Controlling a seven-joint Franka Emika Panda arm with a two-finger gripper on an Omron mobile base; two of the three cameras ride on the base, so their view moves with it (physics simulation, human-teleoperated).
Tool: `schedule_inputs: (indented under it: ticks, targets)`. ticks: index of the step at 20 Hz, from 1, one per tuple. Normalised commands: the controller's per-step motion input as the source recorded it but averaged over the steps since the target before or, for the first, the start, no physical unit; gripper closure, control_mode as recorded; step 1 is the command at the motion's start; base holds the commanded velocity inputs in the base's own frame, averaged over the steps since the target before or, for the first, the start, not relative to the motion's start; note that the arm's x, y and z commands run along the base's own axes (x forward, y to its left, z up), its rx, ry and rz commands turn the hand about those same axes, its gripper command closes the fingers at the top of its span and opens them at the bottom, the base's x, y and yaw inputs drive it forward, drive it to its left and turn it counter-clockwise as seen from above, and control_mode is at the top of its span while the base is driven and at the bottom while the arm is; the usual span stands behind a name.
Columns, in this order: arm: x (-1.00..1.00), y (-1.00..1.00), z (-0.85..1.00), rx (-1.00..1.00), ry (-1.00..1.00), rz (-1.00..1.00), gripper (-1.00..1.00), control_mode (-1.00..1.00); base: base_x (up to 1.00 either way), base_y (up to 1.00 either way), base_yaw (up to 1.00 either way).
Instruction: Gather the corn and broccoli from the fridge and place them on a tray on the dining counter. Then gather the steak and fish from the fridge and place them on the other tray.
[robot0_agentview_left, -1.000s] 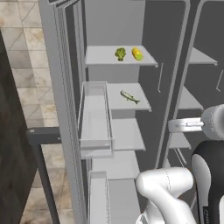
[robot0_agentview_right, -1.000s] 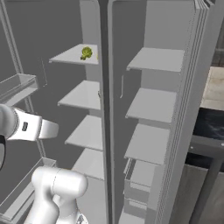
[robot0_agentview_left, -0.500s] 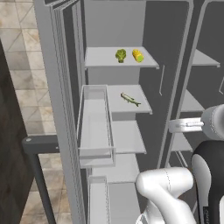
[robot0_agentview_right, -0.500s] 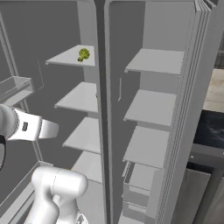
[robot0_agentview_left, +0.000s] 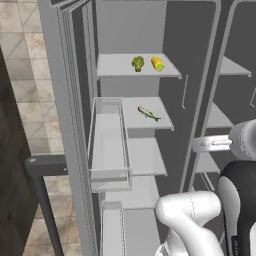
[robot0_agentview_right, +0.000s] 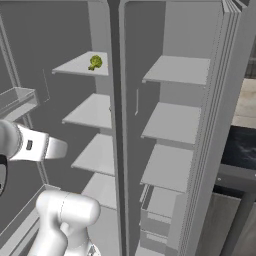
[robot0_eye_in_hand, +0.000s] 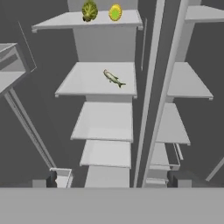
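Fridge (robot0_agentview_left: 75, 100) doors open, pale shelves exposed. Broccoli (robot0_agentview_left: 137, 63) and corn (robot0_agentview_left: 157, 63) sit side by side on the top shelf (robot0_agentview_left: 120, 67) of the left compartment, broccoli to the left, just apart. Fish (robot0_agentview_left: 148, 113) lies one shelf down, alone, toward the right edge. Clear door bin (robot0_agentview_left: 107, 145) hangs on the left door. Claw (robot0_eye_in_hand: 113, 179) open, tips wide apart, holding nothing, well back from the shelves and facing the left compartment. Arm (robot0_agentview_left: 220, 144) is outside the fridge, level with the middle shelves.
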Motion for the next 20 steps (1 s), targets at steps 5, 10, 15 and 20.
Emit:
schedule_inputs:
  ticks: [5,10,15,20]
  targets:
    - [0.01,0.00,-0.21,0.00,0.00,0.00,-1.00,-1.00,0.00,0.00,0.00]
    - [0.21,0.00,-0.11,0.00,0.07,0.00,-1.00,-1.00,0.00,0.00,0.00]
    - [0.57,0.00,-0.32,0.00,0.00,0.00,-1.00,-1.00,0.00,0.00,0.00]
    - [0.53,0.00,-0.34,0.00,-0.01,0.00,-1.00,-1.00,0.00,0.00,0.00]
